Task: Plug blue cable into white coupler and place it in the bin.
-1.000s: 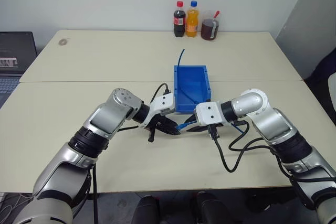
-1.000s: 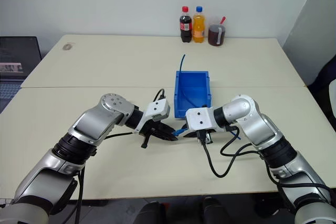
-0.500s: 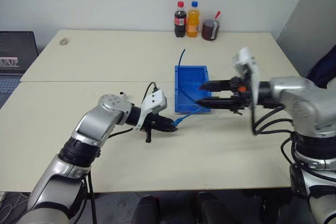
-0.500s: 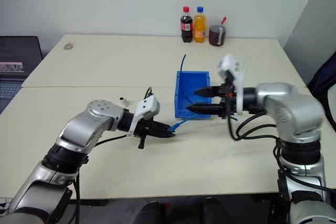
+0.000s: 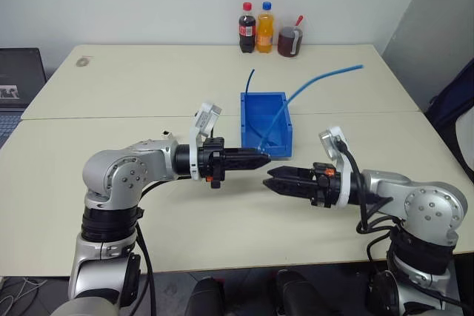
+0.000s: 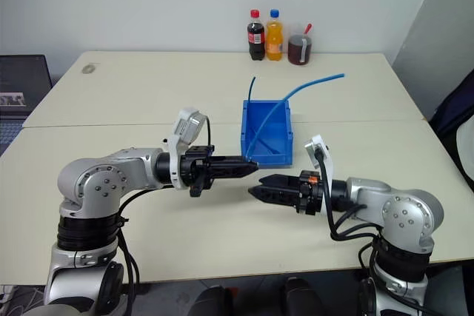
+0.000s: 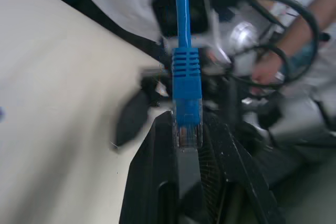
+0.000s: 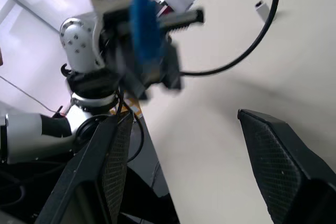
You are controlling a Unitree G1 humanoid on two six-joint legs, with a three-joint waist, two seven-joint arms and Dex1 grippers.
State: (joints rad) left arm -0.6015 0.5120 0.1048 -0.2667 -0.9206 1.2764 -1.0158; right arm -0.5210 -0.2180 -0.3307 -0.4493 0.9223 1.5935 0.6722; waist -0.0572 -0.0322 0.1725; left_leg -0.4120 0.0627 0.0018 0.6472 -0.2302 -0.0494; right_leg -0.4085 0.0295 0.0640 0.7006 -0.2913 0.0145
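My left gripper (image 5: 263, 158) points level to the right and is shut on the clear plug of the blue cable (image 7: 186, 98). From there the cable (image 5: 318, 81) arcs up and back over the bin (image 5: 252, 127), its far end in the air. The blue bin stands on the table just behind both grippers. My right gripper (image 5: 270, 180) faces the left one from the right, slightly lower, open and empty, a short gap from the plug. Its fingers (image 8: 273, 156) stand wide apart. The white coupler (image 8: 260, 8), a tiny white block, lies on the table behind my left forearm.
A darker thin blue cable (image 5: 250, 86) sticks up from the bin's back left corner. Two bottles (image 5: 255, 27) and a jug of dark liquid (image 5: 290, 39) stand at the table's far edge. A laptop (image 5: 18, 79) sits off the left side.
Both hands rose and turned level to face each other. The right gripper opened, swung out by the bin and came back in front of the left. The cable's free end lifted into the air.
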